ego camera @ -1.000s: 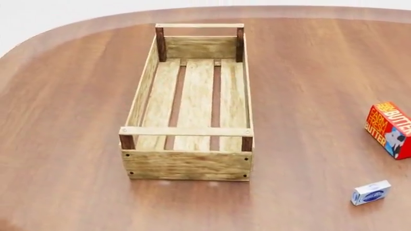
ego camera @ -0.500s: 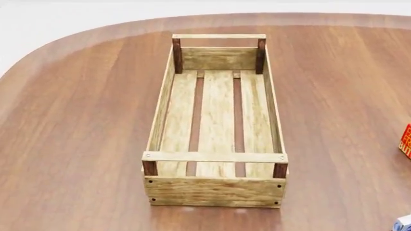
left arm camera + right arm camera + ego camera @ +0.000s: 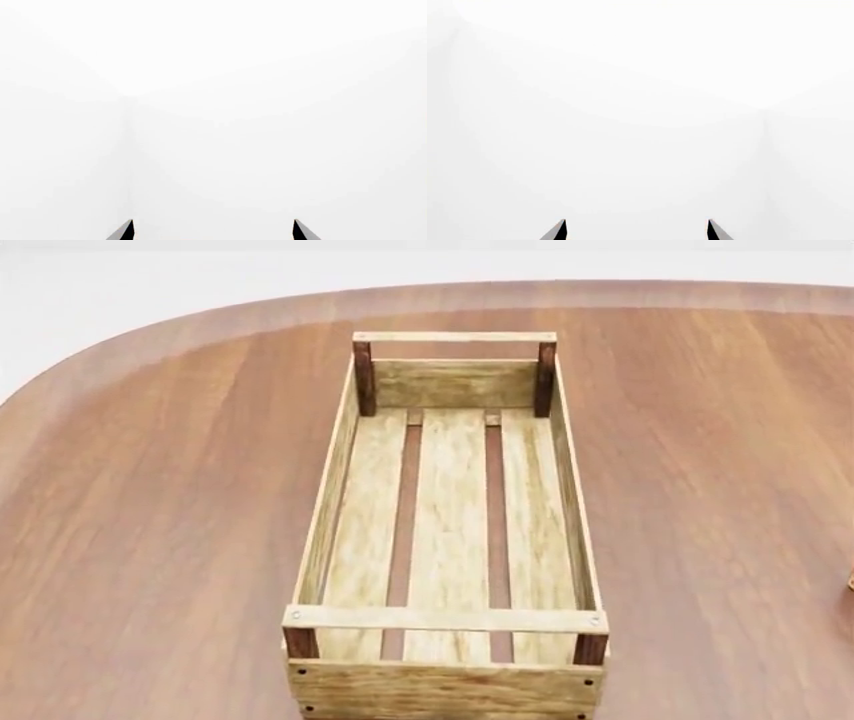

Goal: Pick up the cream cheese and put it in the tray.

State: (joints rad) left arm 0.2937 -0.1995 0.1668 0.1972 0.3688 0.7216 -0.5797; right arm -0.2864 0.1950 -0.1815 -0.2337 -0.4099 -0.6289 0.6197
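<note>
The cream cheese is not shown in any of the present views; its place cannot be told, and nothing of its shape, colour or lettering can be described. It is certainly not inside the tray (image 3: 447, 530), whose floor is seen bare from end to end. A small sliver of something is cut off by the right edge of the head view, but too little is shown for it to be named.

The tray is seen in full except for its near bottom edge. It is a long open crate of pale wooden slats, laid lengthwise away from the robot on the brown worktop (image 3: 160, 500). Dark corner posts are set at each end, and a light rail is carried across each pair as a handle. Three floor slats are separated by two dark gaps. It is judged that the tray is centred in the head view so that the drop place is fixed first, while the box to be fetched is left outside the picture.

Neither arm is seen in the head view. In the left wrist view only two dark fingertips of the left hand (image 3: 213, 231) are shown against blank white, set well apart with nothing between them. The right hand (image 3: 635, 230) is shown likewise in its own view, tips spread and empty. Both hands are judged to be held away from the worktop, since no wood is seen beyond them, and no grasp is yet begun.
</note>
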